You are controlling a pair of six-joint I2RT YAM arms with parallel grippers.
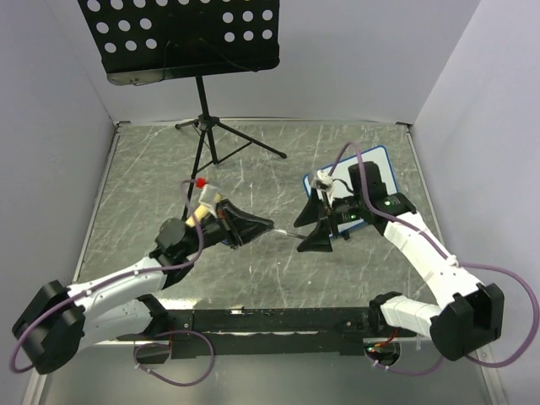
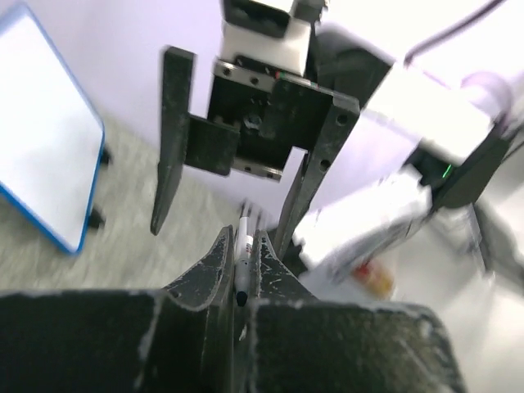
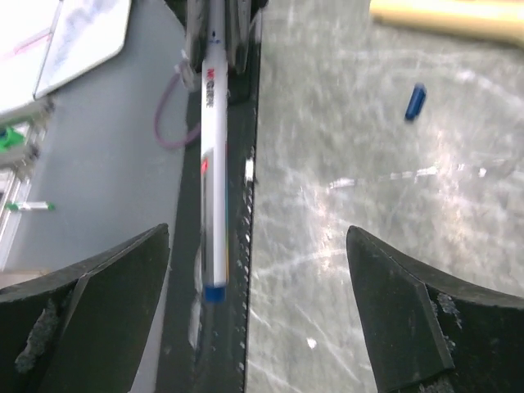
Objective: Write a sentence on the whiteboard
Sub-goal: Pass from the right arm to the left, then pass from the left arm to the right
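Edges: white walls close your table on the left, back and right; both arm bases line the near edge.
Open room: you have bare tabletop at the far left and in the strip between the grippers and the bases.
Whiteboard: back right, standing on its feet, just behind your right arm's wrist; its face reads plain white in the left wrist view.
Obstructions: music stand at the back, its tripod legs spread on the table; a blue cap lies loose on the surface.
Left gripper: raised high toward centre, jaws pinching a white marker.
Right gripper: faces your left one, jaws spread wide, the marker's free end between them, touching neither.
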